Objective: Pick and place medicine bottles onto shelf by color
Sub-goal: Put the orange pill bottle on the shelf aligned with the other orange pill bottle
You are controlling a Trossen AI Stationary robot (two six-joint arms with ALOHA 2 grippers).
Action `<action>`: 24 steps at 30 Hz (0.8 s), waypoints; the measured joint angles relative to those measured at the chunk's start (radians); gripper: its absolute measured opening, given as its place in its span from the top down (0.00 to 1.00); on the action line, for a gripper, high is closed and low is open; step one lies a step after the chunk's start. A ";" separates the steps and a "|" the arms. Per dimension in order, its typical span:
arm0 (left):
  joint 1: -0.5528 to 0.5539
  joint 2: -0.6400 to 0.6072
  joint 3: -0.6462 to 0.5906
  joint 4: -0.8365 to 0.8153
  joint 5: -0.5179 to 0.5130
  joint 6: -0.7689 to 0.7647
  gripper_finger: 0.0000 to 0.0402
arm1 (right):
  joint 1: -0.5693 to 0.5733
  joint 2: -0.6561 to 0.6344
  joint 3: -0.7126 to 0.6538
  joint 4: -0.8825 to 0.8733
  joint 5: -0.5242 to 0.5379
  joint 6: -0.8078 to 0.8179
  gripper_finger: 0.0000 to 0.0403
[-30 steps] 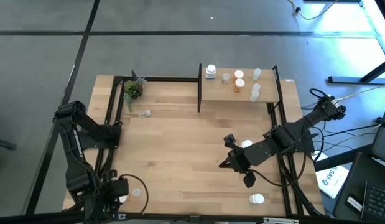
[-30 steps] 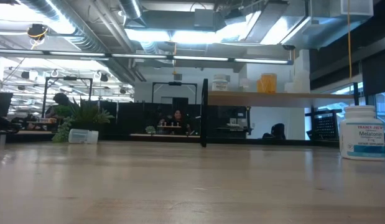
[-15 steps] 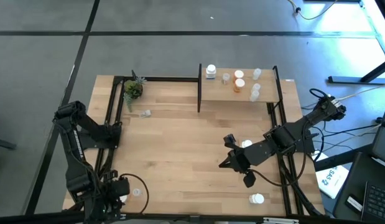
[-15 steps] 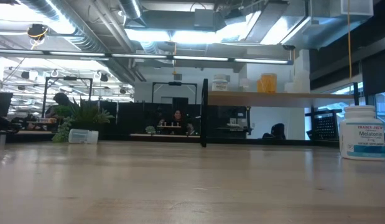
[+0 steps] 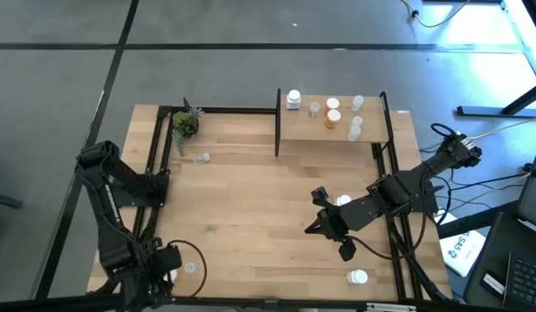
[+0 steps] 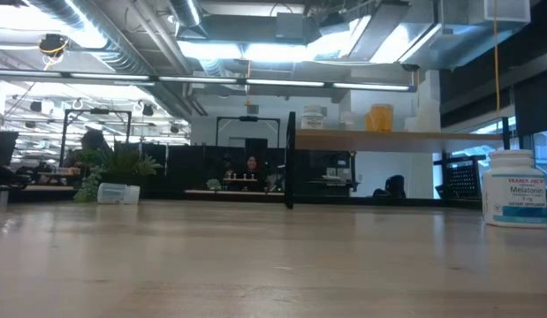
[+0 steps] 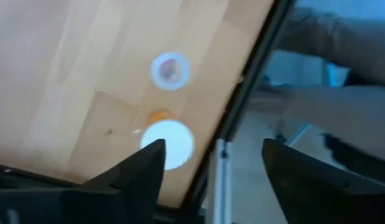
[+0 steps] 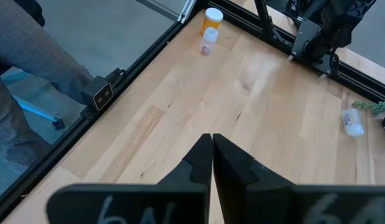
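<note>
An orange medicine bottle with a white cap (image 7: 168,144) stands at the table's near left corner, a clear one (image 7: 170,68) beside it. My left gripper (image 7: 211,177) hangs open above them, pointing down, the white cap close by one finger and apart from it. My right gripper (image 8: 212,155) is shut and holds nothing above the table's right middle. The shelf (image 5: 332,130) at the far right carries white, clear and orange bottles. Two white bottles (image 5: 344,201) (image 5: 358,277) stand on the table near the right arm. A clear bottle (image 5: 202,158) lies on its side by the plant.
A small potted plant (image 5: 184,124) stands at the far left. Black frame rails (image 5: 155,173) run along the table's edges and black posts (image 5: 278,121) flank the shelf. A person in grey cloth (image 8: 30,56) stands just off the near left corner.
My left gripper has sunk a little toward the bottles at the near left corner. My right arm has kept still.
</note>
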 joint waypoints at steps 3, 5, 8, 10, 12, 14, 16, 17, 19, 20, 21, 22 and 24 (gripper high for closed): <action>-0.012 0.000 -0.040 0.001 0.028 0.019 0.27 | 0.000 0.000 0.000 0.000 0.000 0.000 0.96; -0.019 0.000 -0.072 0.019 0.051 0.019 0.24 | 0.000 0.000 0.000 0.000 0.000 0.000 0.96; -0.021 0.000 -0.109 0.037 0.069 0.019 0.21 | 0.000 0.000 0.000 0.000 0.000 0.000 0.96; -0.025 0.000 -0.133 0.049 0.069 0.019 0.20 | 0.000 0.000 0.000 0.000 0.000 0.000 0.96; -0.028 0.000 -0.150 0.054 0.073 0.024 0.19 | 0.000 0.000 0.000 0.000 0.000 0.000 0.96; -0.028 0.000 -0.168 0.071 0.074 0.039 0.19 | 0.000 0.000 0.000 0.000 0.000 0.000 0.96; -0.028 0.000 -0.179 0.076 0.073 0.044 0.19 | 0.000 0.000 0.000 0.000 0.000 0.000 0.96; -0.027 0.000 -0.182 0.078 0.072 0.045 0.19 | 0.000 0.000 0.000 0.000 0.000 0.000 0.96; -0.027 0.000 -0.190 0.078 0.071 0.044 0.19 | 0.000 0.000 0.000 0.000 0.000 0.000 0.96; -0.027 0.001 -0.196 0.084 0.068 0.044 0.19 | 0.000 0.000 0.000 0.000 0.000 0.000 0.96; -0.027 0.004 -0.200 0.092 0.066 0.044 0.19 | 0.000 0.000 0.000 0.000 0.000 0.000 0.96; -0.027 0.011 -0.205 0.106 0.066 0.045 0.19 | 0.000 0.000 0.000 0.000 0.000 0.000 0.96; -0.027 0.030 -0.217 0.128 0.065 0.045 0.19 | 0.000 0.000 0.000 0.000 0.000 0.000 0.96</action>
